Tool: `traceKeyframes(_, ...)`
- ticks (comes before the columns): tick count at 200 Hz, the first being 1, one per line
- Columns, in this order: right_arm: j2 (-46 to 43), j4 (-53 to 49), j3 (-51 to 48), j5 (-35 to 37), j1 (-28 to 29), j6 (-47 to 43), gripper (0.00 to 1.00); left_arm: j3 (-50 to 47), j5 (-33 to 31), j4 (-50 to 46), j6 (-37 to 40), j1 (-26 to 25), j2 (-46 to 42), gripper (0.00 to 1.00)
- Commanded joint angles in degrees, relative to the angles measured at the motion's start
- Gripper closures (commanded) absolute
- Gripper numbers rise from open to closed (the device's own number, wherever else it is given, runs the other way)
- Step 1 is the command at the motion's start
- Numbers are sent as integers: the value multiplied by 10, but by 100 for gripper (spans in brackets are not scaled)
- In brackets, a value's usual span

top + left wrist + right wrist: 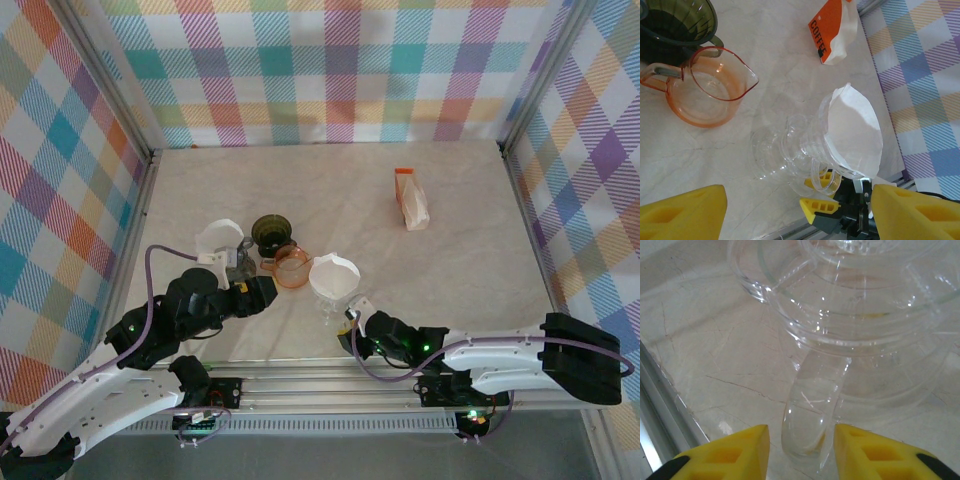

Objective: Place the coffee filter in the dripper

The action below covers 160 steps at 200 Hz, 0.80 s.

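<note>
**A:** In the lower middle of the top view, is that the coffee filter (333, 274) sitting in the dripper (330, 306)?

**B:** It looks so. From the left wrist camera, the white paper lines the clear cone at right of centre, with its edge rising above the rim. I'd judge the placing itself done, or very nearly.

**A:** Is it seated properly?

**B:** I can't tell. The paper stands high on one side, and the dripper may be leaning. The pictures don't settle that.

**A:** And the right gripper (800, 440)?

**B:** It's at the dripper's handle (810, 410), with one yellow finger on either side and close in. I can't tell whether they're actually pinching it.

**A:** The left gripper (797, 197)?

**B:** It's spread wide with nothing between the fingers, and it faces the dripper from the left of the worktop (460, 250).

**A:** So what's left?

**B:** Probably little, by my reading. The dripper needs to stand square, the paper may need pressing down, and the arms need to back off. The orange jug (710, 95), the dark dripper (680, 25) and the coffee bag (832, 30) lie apart from all this.
</note>
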Motion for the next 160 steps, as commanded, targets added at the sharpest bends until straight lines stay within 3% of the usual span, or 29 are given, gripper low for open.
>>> traceKeyframes(1,5,25,17,23,8,-4,65,-9,-8,-2,-8,-2,-3,24)
traceKeyframes(160,19,30,23,97,14,6,78,-14,-10,1,-13,-2,-1,24)
